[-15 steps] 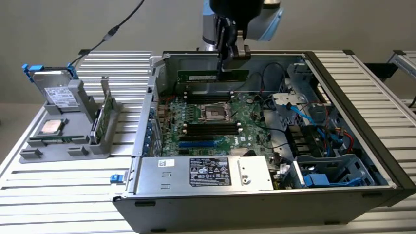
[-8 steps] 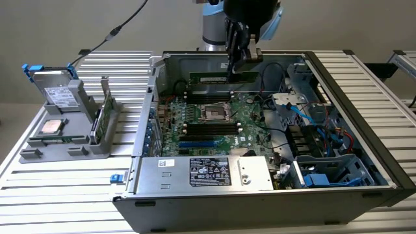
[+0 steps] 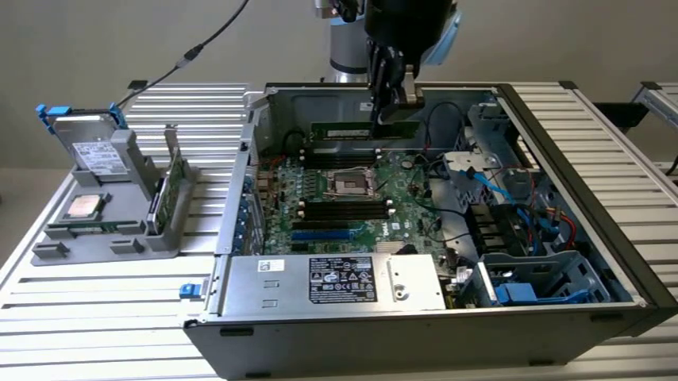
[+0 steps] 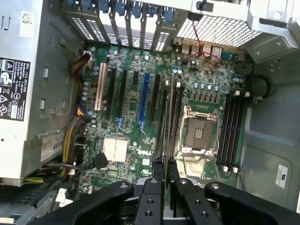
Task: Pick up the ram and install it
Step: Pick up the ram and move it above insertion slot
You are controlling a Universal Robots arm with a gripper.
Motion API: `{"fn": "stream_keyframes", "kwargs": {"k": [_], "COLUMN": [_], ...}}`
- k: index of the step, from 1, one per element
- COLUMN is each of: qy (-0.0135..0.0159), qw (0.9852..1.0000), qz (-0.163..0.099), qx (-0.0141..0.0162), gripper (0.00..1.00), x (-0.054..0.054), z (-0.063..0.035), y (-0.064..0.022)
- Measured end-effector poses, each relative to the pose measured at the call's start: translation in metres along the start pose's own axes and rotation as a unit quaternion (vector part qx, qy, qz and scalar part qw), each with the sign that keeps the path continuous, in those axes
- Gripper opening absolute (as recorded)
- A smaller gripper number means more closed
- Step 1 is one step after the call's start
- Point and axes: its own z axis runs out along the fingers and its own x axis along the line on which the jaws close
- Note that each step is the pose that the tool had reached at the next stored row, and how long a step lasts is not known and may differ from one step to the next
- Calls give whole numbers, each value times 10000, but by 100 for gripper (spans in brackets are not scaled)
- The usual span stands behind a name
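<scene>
Black-fingered, the gripper (image 3: 391, 113) is closed on the ram (image 3: 341, 129), pinching the stick's upper edge toward its end on the exterior view's right. The stick hangs level high over the middle of the open computer case (image 3: 593, 135). It is still well above the memory slots (image 3: 339, 156) beside the processor socket (image 3: 348, 184) on the motherboard (image 3: 408, 202). Pick-up appears done; installing is in hand, the stick seemingly not yet seated. Seating would call for its lower edge squared with one empty slot and a straight, even press. The ram is a long, narrow green board with a pale label.
</scene>
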Motion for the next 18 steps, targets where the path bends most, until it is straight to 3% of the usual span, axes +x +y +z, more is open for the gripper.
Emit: {"fn": "stream_keyframes", "kwargs": {"k": [18], "qy": [-19], "qw": [9990], "qz": [450], "qx": [45], "gripper": [14], "x": [-27], "z": [210], "y": [-16]}}
